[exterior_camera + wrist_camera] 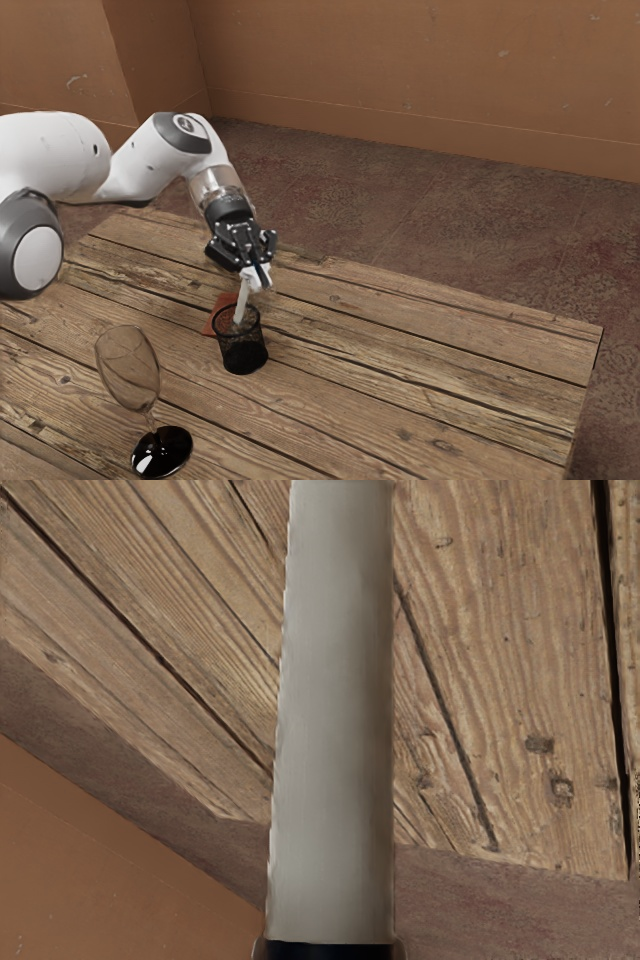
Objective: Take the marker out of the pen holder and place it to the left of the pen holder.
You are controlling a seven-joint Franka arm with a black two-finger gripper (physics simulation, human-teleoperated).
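On the counter (470,372), in from its long far edge and well apart from the far corner at the exterior view's right, the pen holder (243,354) stands upright with the marker (242,303) in it. The marker leans a little, its lower part inside the rim and its upper end at the hand (257,278). I cannot tell whether the hand has closed on it or is only around it; in the wrist view the pale barrel runs right up to the hand.

The step now looks to be gripping and drawing the marker out, so the task is at an early stage. The main risk is the lean: a pull that does not follow the barrel could catch it on the rim and drag or tip the holder, which looks light. A grip so near the end might let the marker slip back or swing. Moving sideways before the lower end clears the rim would knock the holder over.

Setting down has its own trouble. A round barrel may roll if dropped, and the flat red thing (216,319) just beside the holder could leave it resting unevenly. The wine glass (130,380), nearer the camera, is tall and thin-stemmed; a toppled holder or a wide swing that way could hit it.
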